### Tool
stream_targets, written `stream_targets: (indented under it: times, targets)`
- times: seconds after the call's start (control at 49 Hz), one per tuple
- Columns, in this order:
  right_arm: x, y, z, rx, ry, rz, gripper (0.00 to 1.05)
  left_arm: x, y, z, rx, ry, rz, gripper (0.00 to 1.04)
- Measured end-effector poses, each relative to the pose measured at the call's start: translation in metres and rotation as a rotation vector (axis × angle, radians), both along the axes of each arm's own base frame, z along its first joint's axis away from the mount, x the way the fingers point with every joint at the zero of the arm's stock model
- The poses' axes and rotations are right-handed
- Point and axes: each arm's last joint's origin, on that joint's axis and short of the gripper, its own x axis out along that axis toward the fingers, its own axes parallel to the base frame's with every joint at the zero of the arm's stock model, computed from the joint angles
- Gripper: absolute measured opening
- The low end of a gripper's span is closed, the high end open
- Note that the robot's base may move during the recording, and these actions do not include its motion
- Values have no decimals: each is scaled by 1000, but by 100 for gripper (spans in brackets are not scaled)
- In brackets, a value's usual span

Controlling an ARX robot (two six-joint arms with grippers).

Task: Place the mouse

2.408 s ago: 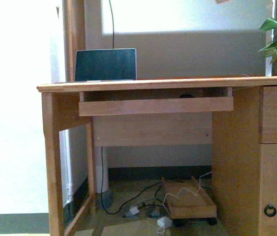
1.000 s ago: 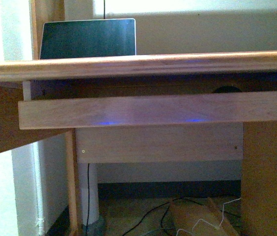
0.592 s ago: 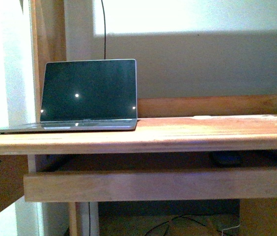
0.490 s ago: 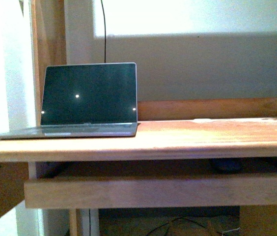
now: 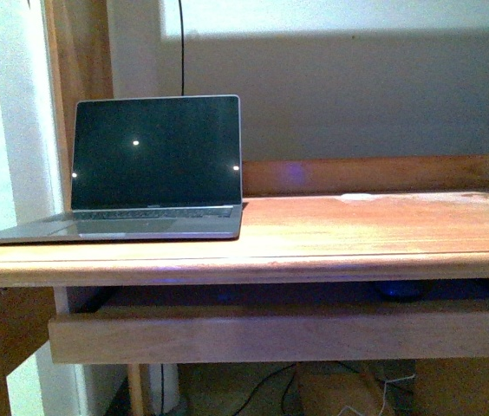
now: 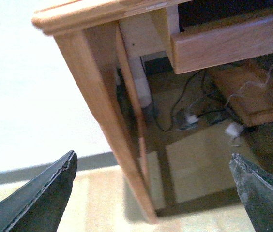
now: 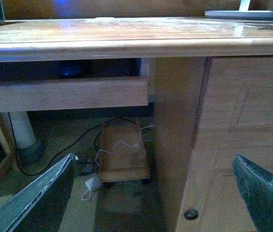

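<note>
Claws hang nearest the cameras: left claw (image 6: 152,155) and right claw (image 7: 153,157) are both spread wide with nothing between the fingers, short of the tray front. Beyond them the pull-out tray (image 5: 279,334) under the tabletop (image 5: 357,230) carries the mouse (image 5: 400,291), a dark dome in shadow toward the right. Farthest back, laptop (image 5: 153,165) stands open, far left. Judgement: mouse not yet grasped; pickup and placement both remain.

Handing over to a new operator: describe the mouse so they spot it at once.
Find the wooden desk with the open laptop on its left end. Under its top, right of the laptop, a pull-out tray sits in shadow. The mouse is the small dark rounded dome on it, tinged blue, far smaller than the laptop.
</note>
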Motion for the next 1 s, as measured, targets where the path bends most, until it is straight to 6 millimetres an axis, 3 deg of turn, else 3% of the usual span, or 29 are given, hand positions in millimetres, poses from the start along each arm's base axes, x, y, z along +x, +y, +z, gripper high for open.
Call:
stream_targets:
  times: [0.184,0.347,0.633,1.0]
  targets:
    - [0,0,0,0,0,0,97,47,4,-16,453,-112,-108,97]
    - [0,0,0,0,0,0,97,77,-5,-27,689,-196,-229,97]
    - [0,0,0,0,0,0,97,119,-17,-32,841,-308,-318,97]
    - [0,0,0,0,0,0,97,161,-42,-45,855,-338,-495,97]
